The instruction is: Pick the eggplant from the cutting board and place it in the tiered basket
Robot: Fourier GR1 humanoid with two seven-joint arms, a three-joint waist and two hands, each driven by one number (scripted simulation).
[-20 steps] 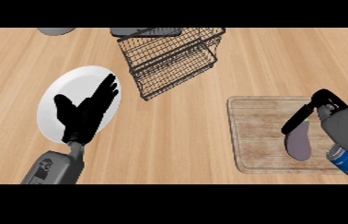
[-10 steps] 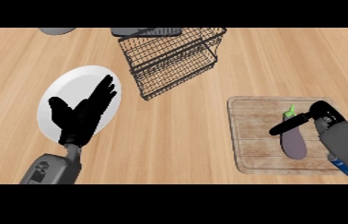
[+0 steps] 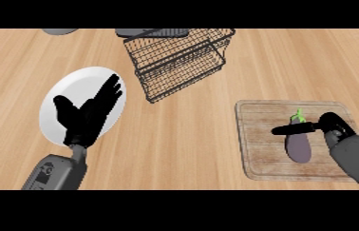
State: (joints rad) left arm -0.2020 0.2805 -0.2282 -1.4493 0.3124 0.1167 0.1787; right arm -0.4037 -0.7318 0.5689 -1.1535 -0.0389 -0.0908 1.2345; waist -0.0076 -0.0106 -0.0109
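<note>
A dark purple eggplant with a green stem lies on the wooden cutting board at the lower right. My right hand sits at the eggplant's right side, low over the board. One straight black finger reaches left across the eggplant's upper end, and nothing is curled round it. The black wire tiered basket stands at the top middle. My left hand rests open, fingers up, over a white plate at the left.
The white plate lies on the counter under my left hand. A grey dish and a dark object sit at the far edge behind the basket. Bare wooden counter stretches between the basket and the board.
My right hand has come down and one finger now reaches a little further left across the eggplant's top. The left hand has barely moved.
</note>
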